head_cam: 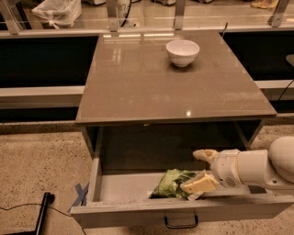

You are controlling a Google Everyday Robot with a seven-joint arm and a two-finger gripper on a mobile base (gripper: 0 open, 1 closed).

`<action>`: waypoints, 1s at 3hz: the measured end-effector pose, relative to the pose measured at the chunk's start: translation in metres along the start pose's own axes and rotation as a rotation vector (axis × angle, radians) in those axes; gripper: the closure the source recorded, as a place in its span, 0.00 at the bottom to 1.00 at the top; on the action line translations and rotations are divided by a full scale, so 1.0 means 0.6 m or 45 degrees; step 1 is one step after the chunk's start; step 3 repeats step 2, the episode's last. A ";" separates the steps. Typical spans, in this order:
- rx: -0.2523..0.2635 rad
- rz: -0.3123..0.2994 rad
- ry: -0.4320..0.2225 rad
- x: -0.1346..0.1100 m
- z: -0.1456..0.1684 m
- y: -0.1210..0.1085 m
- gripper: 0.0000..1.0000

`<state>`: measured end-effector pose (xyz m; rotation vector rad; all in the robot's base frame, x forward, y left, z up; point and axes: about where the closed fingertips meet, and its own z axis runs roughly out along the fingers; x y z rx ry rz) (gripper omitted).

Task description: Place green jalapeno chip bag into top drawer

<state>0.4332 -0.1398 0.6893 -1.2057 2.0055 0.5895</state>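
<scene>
- Camera view, only one, looks down at front of the table from above.
- Top drawer: pulled well out under the tabletop, grey floor, pale worn front edge, small dark loop handle at front centre.
- Green jalapeno chip bag: lies inside the drawer on its floor, right of centre and close to the front wall. Crumpled, crinkly, light-to-mid green w/ darker folds; a pale patch shows at its lower right. Print too small to read. Looks slumped rather than puffed up; top edge sits below the drawer rim.
- Pincer: reaches in from the right on a fat white arm, inside the drawer space, just right of the bag.
- Pincer state: spread wide. Upper finger points left at the back of the drawer, well clear of the bag; lower finger lies at the bag's right end, overlapping or touching it, can't tell which. Nothing clamped btw the two fingers.
- White bowl: upright on the table, far side, right of centre, well apart from the drawer.
- Floor, left of drawer: blue tape strips by the drawer corner; black cable w/ a dark bar at bottom left.
- Background, top left: clear plastic bag behind the rail.
</scene>
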 end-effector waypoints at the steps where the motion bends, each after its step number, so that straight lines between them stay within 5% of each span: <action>1: 0.009 0.066 -0.062 -0.001 -0.019 -0.006 0.00; 3: 0.011 0.072 -0.066 -0.001 -0.021 -0.006 0.00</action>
